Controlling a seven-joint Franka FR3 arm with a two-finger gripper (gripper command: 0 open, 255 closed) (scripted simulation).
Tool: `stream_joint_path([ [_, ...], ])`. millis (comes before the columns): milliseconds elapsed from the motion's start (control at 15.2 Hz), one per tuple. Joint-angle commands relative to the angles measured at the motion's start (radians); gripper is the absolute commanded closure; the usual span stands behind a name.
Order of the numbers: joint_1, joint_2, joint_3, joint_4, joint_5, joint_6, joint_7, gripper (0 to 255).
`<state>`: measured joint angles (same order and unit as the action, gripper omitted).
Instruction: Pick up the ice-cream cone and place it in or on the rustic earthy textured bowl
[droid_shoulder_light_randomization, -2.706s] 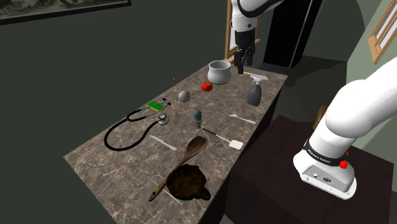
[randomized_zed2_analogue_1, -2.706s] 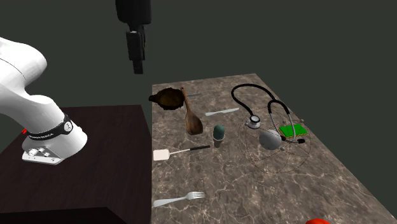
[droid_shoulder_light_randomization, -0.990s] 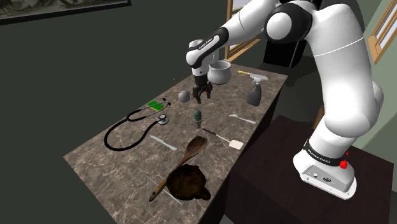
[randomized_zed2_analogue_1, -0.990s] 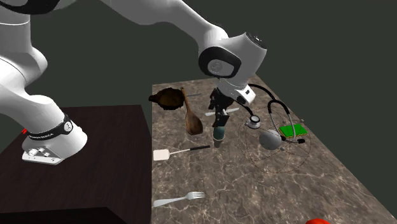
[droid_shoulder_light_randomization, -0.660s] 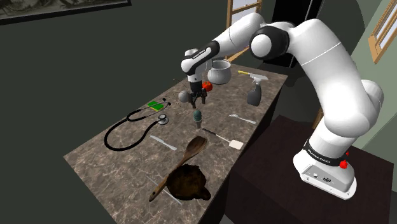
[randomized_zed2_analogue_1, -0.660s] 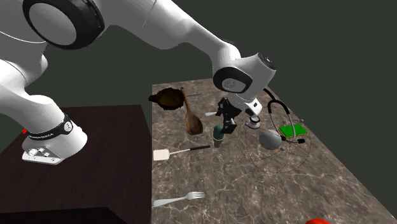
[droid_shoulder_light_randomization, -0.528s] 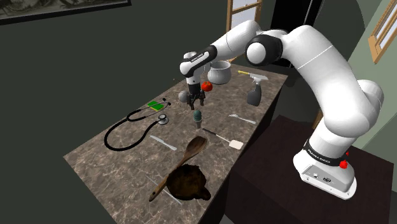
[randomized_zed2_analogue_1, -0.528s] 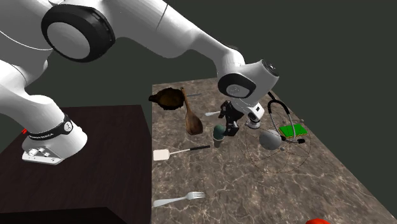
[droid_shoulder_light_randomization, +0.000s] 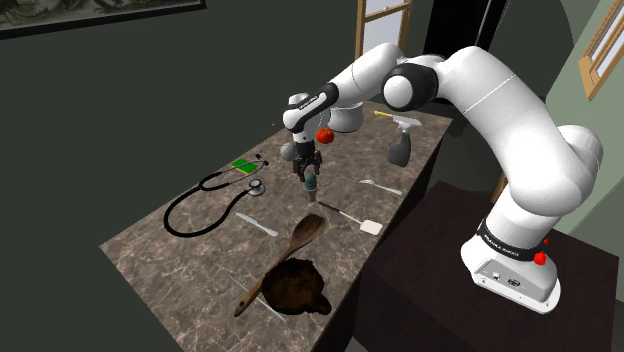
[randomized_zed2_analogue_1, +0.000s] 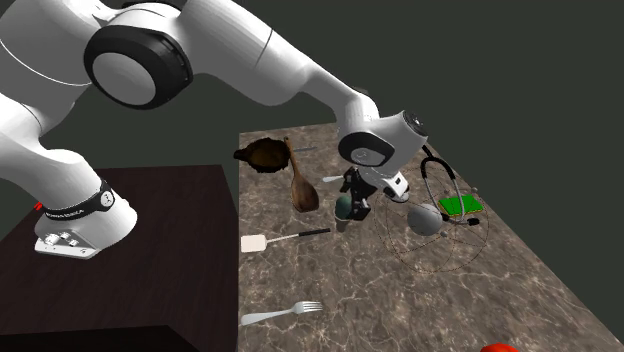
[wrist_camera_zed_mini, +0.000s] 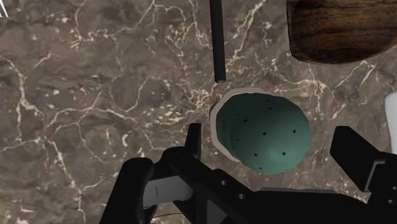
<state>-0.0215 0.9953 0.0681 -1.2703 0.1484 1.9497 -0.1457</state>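
Note:
The ice-cream cone (droid_shoulder_light_randomization: 311, 183) stands upright near the middle of the marble table, topped by a dark green speckled scoop (wrist_camera_zed_mini: 262, 132). My black gripper (droid_shoulder_light_randomization: 308, 170) has come down over it and is open. One finger stands on each side of the scoop (randomized_zed2_analogue_1: 343, 208), and neither finger (wrist_camera_zed_mini: 194, 145) touches it. The rustic dark brown bowl (droid_shoulder_light_randomization: 293, 287) sits at the table's near end in the shoulder view, apart from the cone. In the second exterior view the bowl (randomized_zed2_analogue_1: 265, 155) lies at the far end.
A wooden spoon (droid_shoulder_light_randomization: 300, 236) lies between cone and bowl. A spatula (droid_shoulder_light_randomization: 355, 218) lies close beside the cone. Around them are a stethoscope (droid_shoulder_light_randomization: 215, 200), a grey ball (droid_shoulder_light_randomization: 290, 151), a tomato (droid_shoulder_light_randomization: 325, 134), a white pot (droid_shoulder_light_randomization: 345, 112), a spray bottle (droid_shoulder_light_randomization: 401, 140) and a fork (droid_shoulder_light_randomization: 380, 185).
The arm swung from high over the table's far end to the cone. Over the last second the open gripper sank until its fingers flank the scoop.

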Motion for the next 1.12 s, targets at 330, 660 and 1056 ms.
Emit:
stream_joint_path([
  [330, 0.0, 0.003, 0.0, -0.003, 0.0, 0.006, -0.001, 0],
  [660, 0.0, 0.002, 0.0, -0.004, 0.0, 0.006, -0.001, 255],
  [1056, 0.0, 0.003, 0.0, -0.003, 0.0, 0.006, -0.001, 255],
])
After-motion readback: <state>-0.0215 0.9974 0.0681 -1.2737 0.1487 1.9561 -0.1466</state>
